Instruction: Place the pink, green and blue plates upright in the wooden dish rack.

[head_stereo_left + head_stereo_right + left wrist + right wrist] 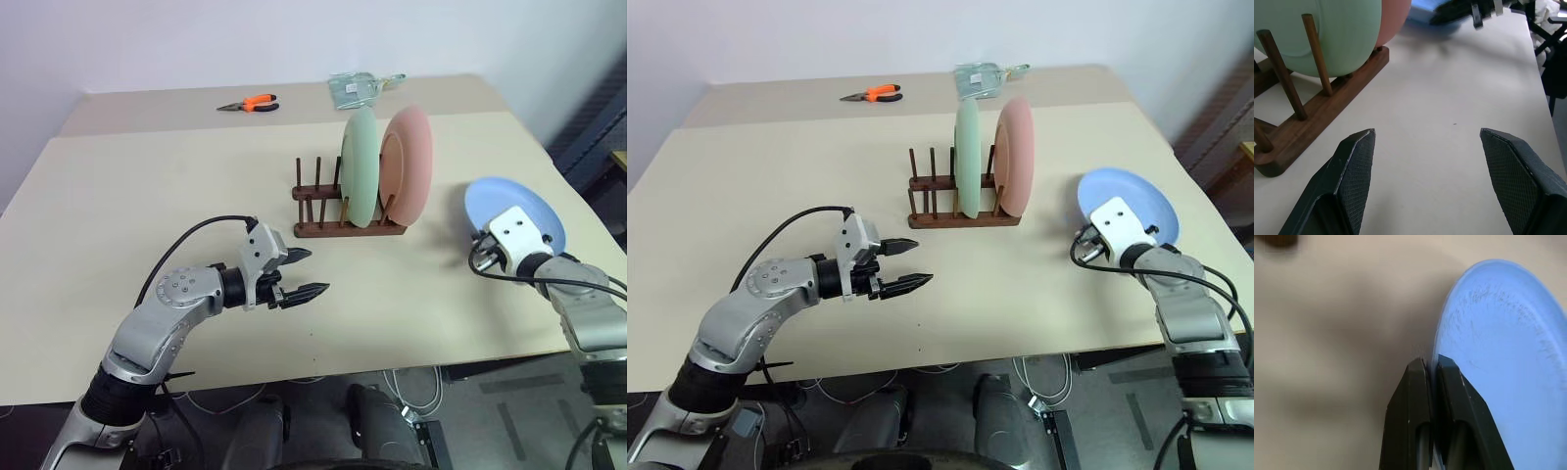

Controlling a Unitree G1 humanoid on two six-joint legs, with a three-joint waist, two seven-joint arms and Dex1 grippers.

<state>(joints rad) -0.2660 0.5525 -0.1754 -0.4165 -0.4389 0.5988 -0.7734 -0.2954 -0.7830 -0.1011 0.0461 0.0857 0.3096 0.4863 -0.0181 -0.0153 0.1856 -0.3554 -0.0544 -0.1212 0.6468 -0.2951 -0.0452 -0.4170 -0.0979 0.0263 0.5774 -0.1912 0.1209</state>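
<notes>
The right gripper (1431,363) is clamped on the near rim of the blue plate (517,217) at the desk's (147,206) right side, the wooden dish rack (343,227) well off to its left, nearer the left gripper (304,273), whose fingers are apart and empty.

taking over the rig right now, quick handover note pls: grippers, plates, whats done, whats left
Left gripper: open, holding nothing, over the beige table in front of the small dark brown wooden dish rack.
Right gripper: shut on the rim of the round light blue plate, at the table's right side.
Done: the pale mint green plate and the salmon pink plate stand upright in the rack, side by side at its right end.
Left: stand the blue plate in one of the free slots to the left of the green plate.
</notes>
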